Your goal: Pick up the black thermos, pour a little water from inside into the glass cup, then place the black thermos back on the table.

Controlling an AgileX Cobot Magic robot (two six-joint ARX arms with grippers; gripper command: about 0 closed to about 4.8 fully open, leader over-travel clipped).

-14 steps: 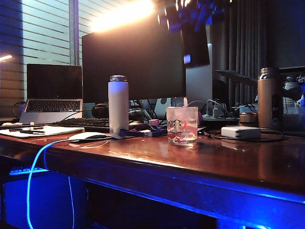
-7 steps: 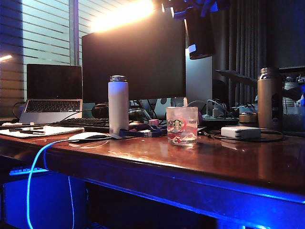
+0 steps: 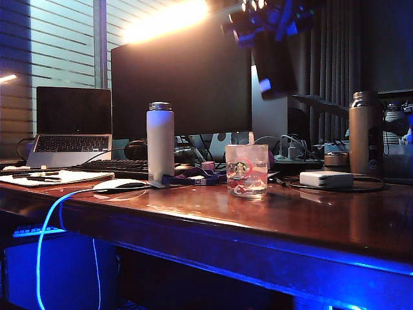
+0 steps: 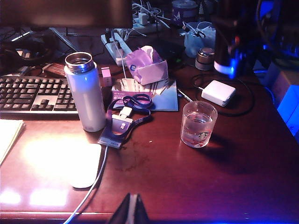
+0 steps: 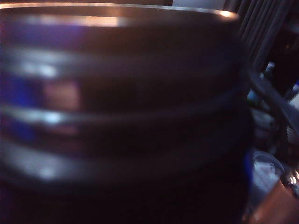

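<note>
Low table-edge exterior view and downward left wrist view, sharing the glass cup (image 3: 246, 170); right wrist close-up.

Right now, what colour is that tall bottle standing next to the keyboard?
White, with a shiny metal rim at its open top. The bottle shows best in the left wrist view.

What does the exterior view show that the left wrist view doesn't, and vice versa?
Exterior only: the laptop and the bronze flask. Left wrist only: the left gripper, jaws shut, above the table near its front edge. Both: the glass cup, the white bottle, and the black thermos held aloft in the right gripper.
</note>
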